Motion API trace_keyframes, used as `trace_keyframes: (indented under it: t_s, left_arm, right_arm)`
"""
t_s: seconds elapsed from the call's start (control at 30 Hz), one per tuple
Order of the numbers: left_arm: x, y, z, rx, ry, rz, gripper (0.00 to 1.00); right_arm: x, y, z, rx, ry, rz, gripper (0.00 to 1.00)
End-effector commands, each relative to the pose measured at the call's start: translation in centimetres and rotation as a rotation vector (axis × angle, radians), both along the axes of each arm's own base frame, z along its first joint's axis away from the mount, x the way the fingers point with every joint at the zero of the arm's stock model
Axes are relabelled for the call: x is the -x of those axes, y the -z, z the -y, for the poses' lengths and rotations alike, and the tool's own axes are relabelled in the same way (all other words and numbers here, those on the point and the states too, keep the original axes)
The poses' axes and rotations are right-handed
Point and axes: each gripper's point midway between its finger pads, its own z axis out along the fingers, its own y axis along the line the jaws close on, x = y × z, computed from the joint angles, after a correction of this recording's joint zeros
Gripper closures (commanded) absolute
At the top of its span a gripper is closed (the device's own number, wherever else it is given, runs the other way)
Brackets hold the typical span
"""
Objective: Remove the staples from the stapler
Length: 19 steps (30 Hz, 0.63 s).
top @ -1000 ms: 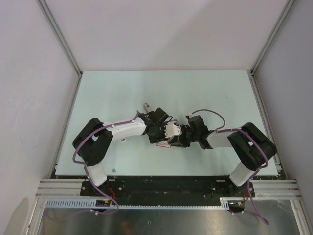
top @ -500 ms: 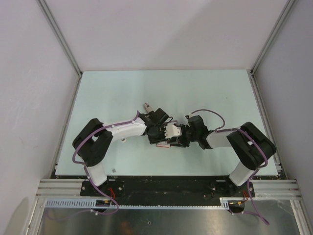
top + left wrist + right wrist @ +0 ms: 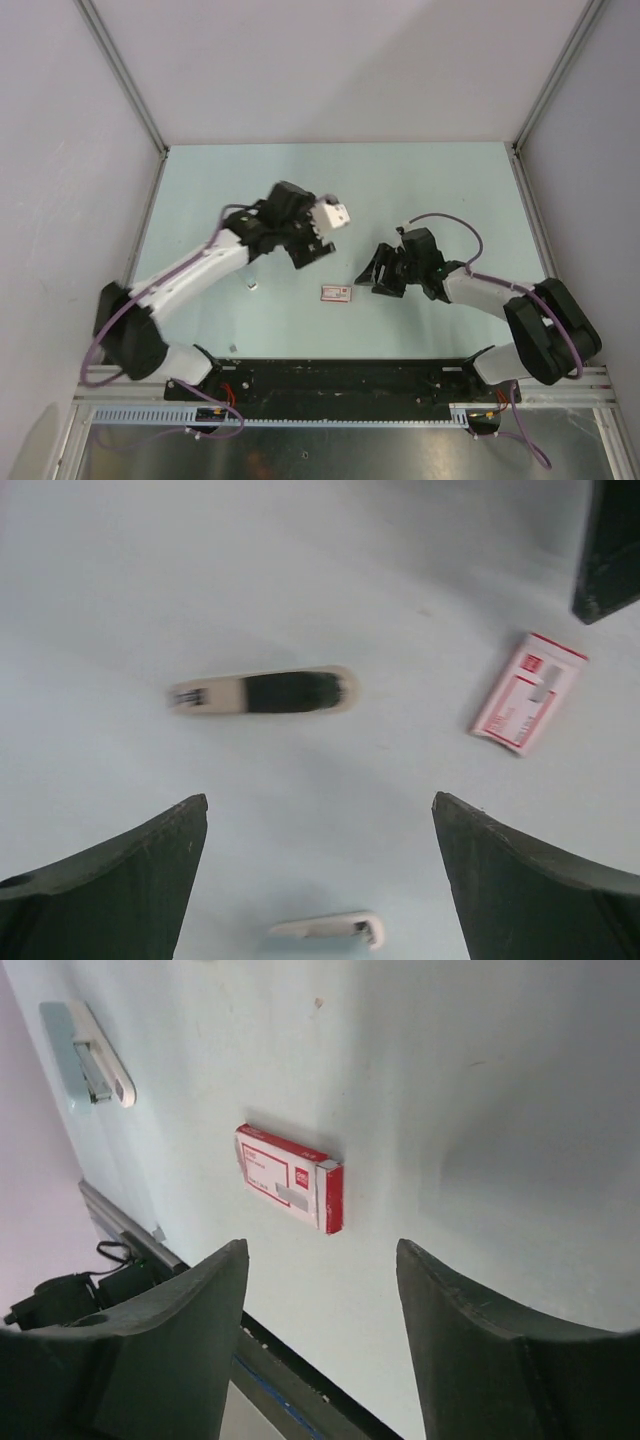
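The stapler (image 3: 262,693), pale with a black middle, lies flat and blurred on the table in the left wrist view. I cannot pick it out in the top view. My left gripper (image 3: 320,802) (image 3: 310,250) hangs open above the table with nothing between its fingers. My right gripper (image 3: 320,1248) (image 3: 378,275) is also open and empty, just right of the red-and-white packet (image 3: 290,1177) (image 3: 336,293) (image 3: 528,692). A short grey strip (image 3: 293,1197) lies on the packet; I cannot tell whether it is staples.
A small pale piece with a grey end (image 3: 90,1055) (image 3: 330,928) lies on the table left of the packet, seemingly the speck (image 3: 252,285) in the top view. The black front rail (image 3: 290,1400) runs below the right gripper. Grey walls (image 3: 120,90) enclose the table.
Both grippers were close together over the packet at mid-table. Both have opened and drawn apart: the left arm swung up and back, the right pulled away to the right.
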Motion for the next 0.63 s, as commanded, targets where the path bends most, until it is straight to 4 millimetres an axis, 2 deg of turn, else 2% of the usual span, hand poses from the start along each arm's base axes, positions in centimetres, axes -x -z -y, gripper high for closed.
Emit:
trace_keyframes:
  t_s: [0.0,0.1,0.17,0.33,0.6]
  left_arm:
    - [-0.5,-8.0,-3.6,0.152,-0.149,0.123,0.01]
    - [-0.3,-10.2,-6.5,0.238,-0.255,0.145,0.01]
    - [0.2,-11.2,-8.2,0.302,-0.303,0.147,0.0]
    - [1.2,-10.9,-12.1,0.351,-0.431,0.156,0.01]
    - [1.4,-9.3,-15.7,0.403,-0.596,0.114,0.01]
  right_arm:
    - [-1.5,-2.4,1.4,0.102,-0.003,0.092,0.3]
    - [-3.1,-5.3,0.9,0.161,-0.023,0.207,0.08]
    - [-4.1,-7.5,0.4,0.19,-0.038,0.279,0.03]
    - [-5.8,-11.3,-0.1,0.214,-0.042,0.386,0.01]
    - [-6.2,-14.6,0.0,0.233,-0.037,0.487,0.01]
